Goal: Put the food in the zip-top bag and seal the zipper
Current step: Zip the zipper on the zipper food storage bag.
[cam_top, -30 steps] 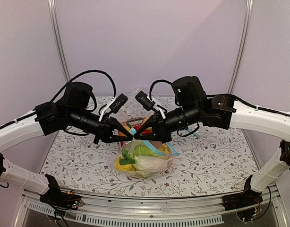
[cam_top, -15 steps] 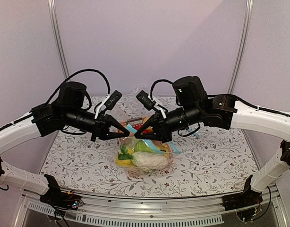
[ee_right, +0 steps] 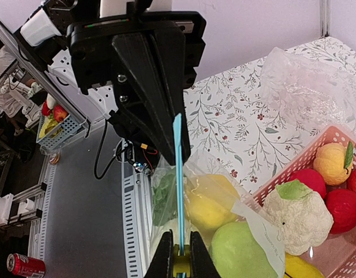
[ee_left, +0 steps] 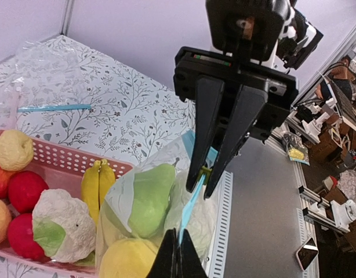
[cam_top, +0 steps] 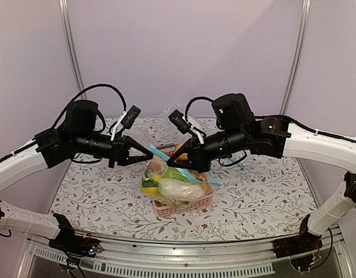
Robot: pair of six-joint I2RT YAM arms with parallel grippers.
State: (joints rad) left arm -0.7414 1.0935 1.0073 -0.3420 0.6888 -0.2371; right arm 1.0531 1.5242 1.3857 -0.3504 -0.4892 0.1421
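One zip-top bag (cam_top: 177, 186), food (cam_top: 177, 174) inside, held above pink basket (cam_top: 186, 207) mid-desk, nearer the front edge; zipper (cam_top: 191, 177) stretched straight between grippers; left gripper (cam_top: 146, 156) clenched on one end; right gripper (cam_top: 173, 158) clenched partway along the zipper

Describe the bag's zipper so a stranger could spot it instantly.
Start at the pink basket in the middle of the table; a transparent zip-top bag of toy produce is held up above it. Along the bag's mouth runs the zipper, a thin light-blue strip. Unlike the other blue strip lying flat further back, it is stretched between the left pincer and the right pincer.
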